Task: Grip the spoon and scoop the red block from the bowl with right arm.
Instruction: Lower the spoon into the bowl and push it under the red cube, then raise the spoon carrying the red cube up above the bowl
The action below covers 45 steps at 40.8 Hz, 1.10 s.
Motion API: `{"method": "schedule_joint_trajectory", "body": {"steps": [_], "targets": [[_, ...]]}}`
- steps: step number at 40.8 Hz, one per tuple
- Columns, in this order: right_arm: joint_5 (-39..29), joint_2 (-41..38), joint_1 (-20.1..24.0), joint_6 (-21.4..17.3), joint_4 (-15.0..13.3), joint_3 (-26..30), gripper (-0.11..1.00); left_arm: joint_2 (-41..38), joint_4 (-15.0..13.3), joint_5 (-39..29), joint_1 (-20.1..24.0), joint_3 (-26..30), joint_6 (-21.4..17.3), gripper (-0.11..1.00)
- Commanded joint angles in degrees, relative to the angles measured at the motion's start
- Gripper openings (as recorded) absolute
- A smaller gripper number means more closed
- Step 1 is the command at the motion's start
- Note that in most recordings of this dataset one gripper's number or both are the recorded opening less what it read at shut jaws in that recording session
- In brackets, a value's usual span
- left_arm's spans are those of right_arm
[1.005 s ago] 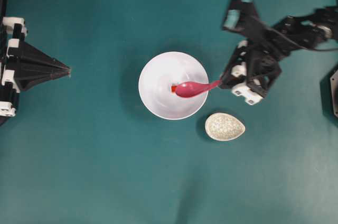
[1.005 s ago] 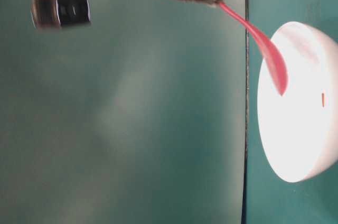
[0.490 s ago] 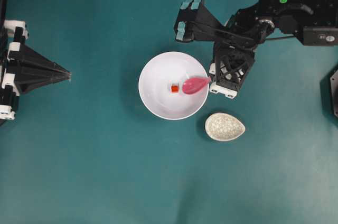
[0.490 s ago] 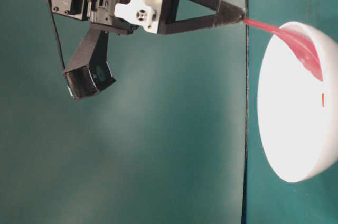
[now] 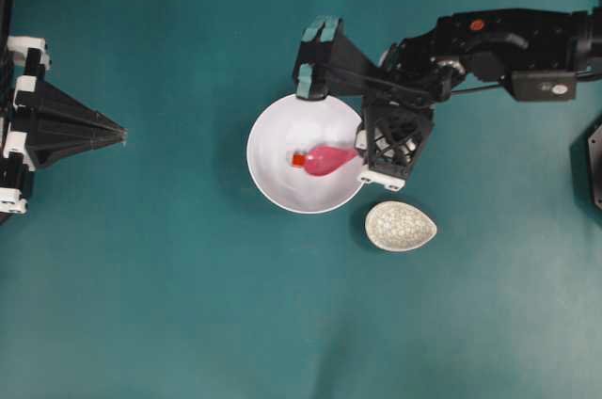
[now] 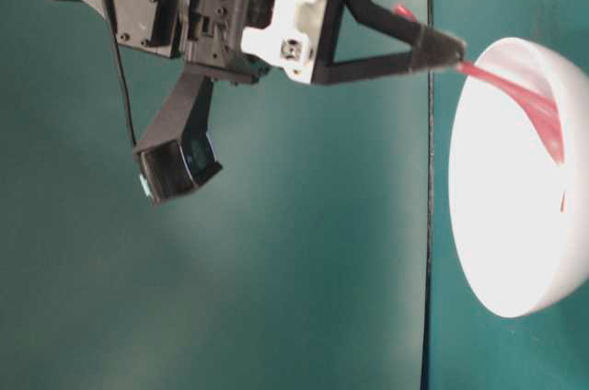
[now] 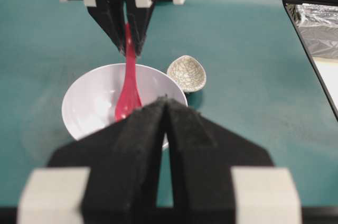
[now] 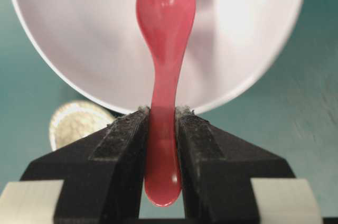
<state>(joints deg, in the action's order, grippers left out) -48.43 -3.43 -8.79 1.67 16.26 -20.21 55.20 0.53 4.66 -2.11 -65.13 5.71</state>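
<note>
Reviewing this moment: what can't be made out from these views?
- Red block: hidden behind the spoon in the right wrist view; only a sliver at table level.
- Block in the scoop or beside it: too small overhead.
- Spoon rest: half hidden by the right gripper in its wrist view.

No text, label, brand name or number can be read in any of the views. The right arm (image 5: pixel 508 37) carries a small pale sticker near its far end in the overhead view, but whatever is printed on it is too small to make out.
</note>
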Motion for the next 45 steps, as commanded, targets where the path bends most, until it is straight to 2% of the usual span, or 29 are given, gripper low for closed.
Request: {"method": "schedule_joint_trajectory", "body": {"steps": [1,16,28,36,45], "targets": [[2.0,0.2,0.0,0.0,-0.1,2.4,0.24,-0.4,0.2,0.2,-0.3,1.6,-0.1,0.00],[10.0,-1.0,-0.1,-0.7,-0.1,4.3,0.24,-0.4,0.1,0.3,-0.3,1.6,-0.1,0.00],[11.2,1.4,0.2,-1.6,1.2,2.7,0.24,-0.4,0.1,0.3,-0.3,1.6,0.0,0.00],[15.2,6.0,0.7,-1.7,3.1,-2.5,0.24,-0.4,0.1,0.3,-0.3,1.6,0.1,0.00],[23.6,14.7,1.9,-1.8,6.2,-11.3,0.24,-0.4,0.2,0.2,-0.2,1.6,0.1,0.00]]}}
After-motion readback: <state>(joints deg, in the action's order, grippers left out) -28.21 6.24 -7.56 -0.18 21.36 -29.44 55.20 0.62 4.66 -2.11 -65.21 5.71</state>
